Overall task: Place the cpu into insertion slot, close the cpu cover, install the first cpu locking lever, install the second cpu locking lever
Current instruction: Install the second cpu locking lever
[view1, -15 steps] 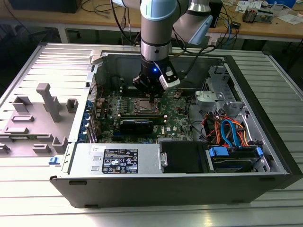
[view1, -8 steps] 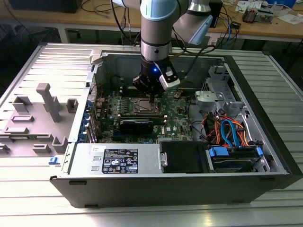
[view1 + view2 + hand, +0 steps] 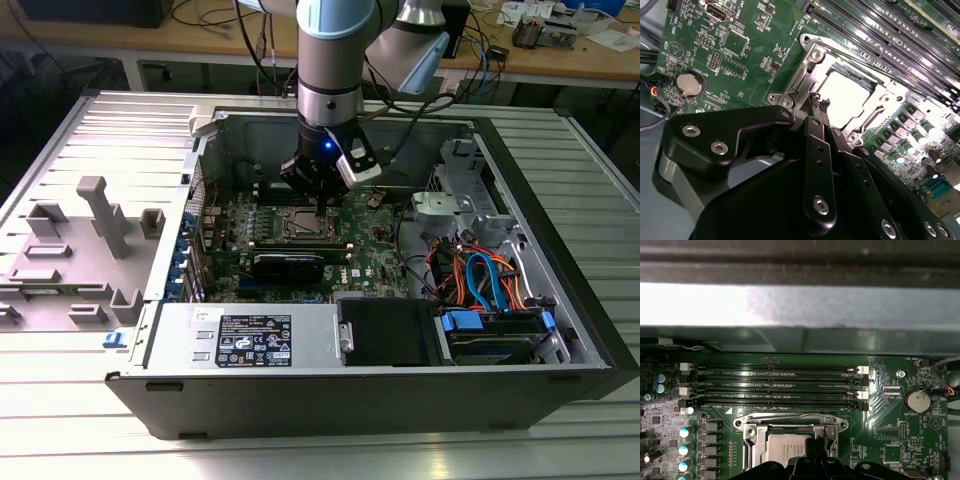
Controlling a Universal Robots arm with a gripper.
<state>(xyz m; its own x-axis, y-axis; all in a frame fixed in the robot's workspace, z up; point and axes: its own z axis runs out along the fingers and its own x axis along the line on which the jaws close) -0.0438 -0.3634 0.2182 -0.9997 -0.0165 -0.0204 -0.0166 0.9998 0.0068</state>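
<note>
An open computer case point(image 3: 560, 300) is seen lying on a ribbed metal bench point(image 3: 80, 160) in the exterior view, with the arm point(image 3: 335, 60) reaching down into it from twelve o'clock. The end effector point(image 3: 322, 203) is lowered over the motherboard point(image 3: 385, 245), its tips just above the edge of the insertion slot point(image 3: 303, 226) nearest the arm. In the second wrist view the fingers point(image 3: 816, 107) are drawn together to a narrow point with nothing seen gripped between them, the tips standing at the rim of the cpu cover point(image 3: 807, 67), though contact cannot be told. The cpu point(image 3: 847, 92) is seated flat inside the insertion slot, its bright metal top showing through the window of the cover, which lies flat over it. In the first wrist view the same cpu point(image 3: 787, 447) is framed by the cover point(image 3: 752, 437), with four long memory slots point(image 3: 775, 385) running parallel just beyond it and a coin battery point(image 3: 916, 401) well apart toward three o'clock. A grey plastic fixture point(image 3: 100, 215) rests on the bench at nine o'clock of the case.
</note>
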